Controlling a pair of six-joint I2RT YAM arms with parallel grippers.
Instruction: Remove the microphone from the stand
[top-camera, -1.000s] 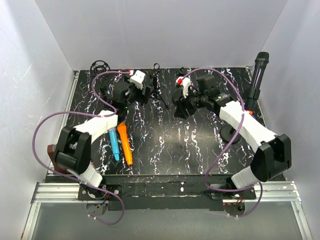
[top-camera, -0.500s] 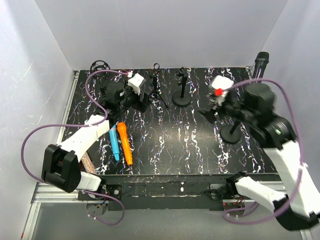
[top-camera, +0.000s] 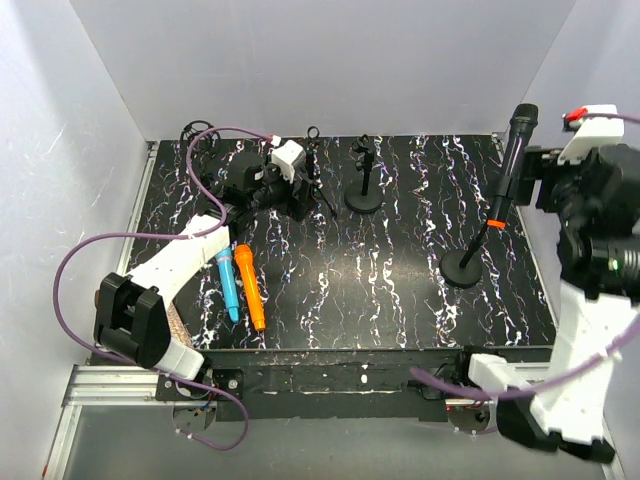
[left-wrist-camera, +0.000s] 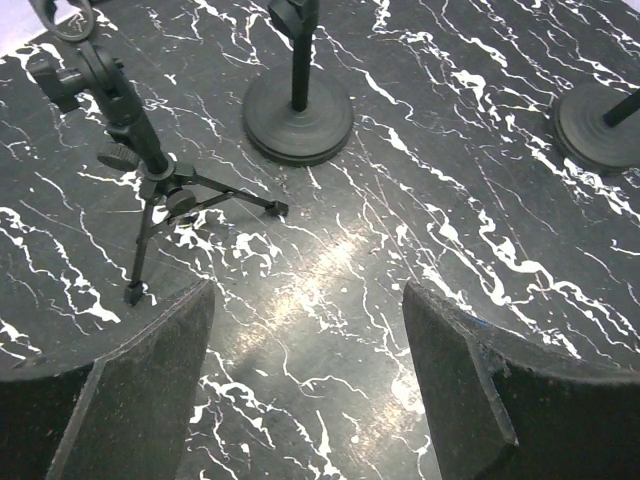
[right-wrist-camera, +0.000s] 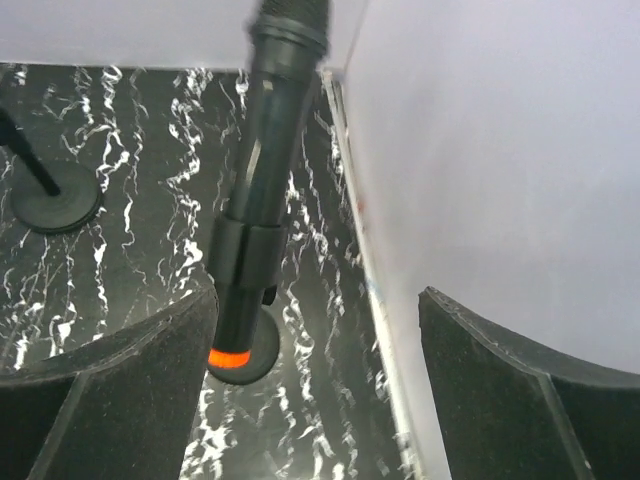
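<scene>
Sticks are lying side by side at the near left of the black white-veined desk (top-camera: 380, 300): a blue tapered stick (top-camera: 229, 286) and an orange tapered stick (top-camera: 252, 290). Farther right, the black round-based stand (top-camera: 465, 268) is holding the black microphone with an orange ring (top-camera: 511, 165) in its clip. The right gripper (right-wrist-camera: 318, 300) is hovering wide open just before the microphone, gripping nothing. The left gripper (left-wrist-camera: 308, 290) is hanging open above the desk, facing a small black tripod (left-wrist-camera: 140, 185) and a short black pedestal stand (left-wrist-camera: 298, 105) at the back.
</scene>
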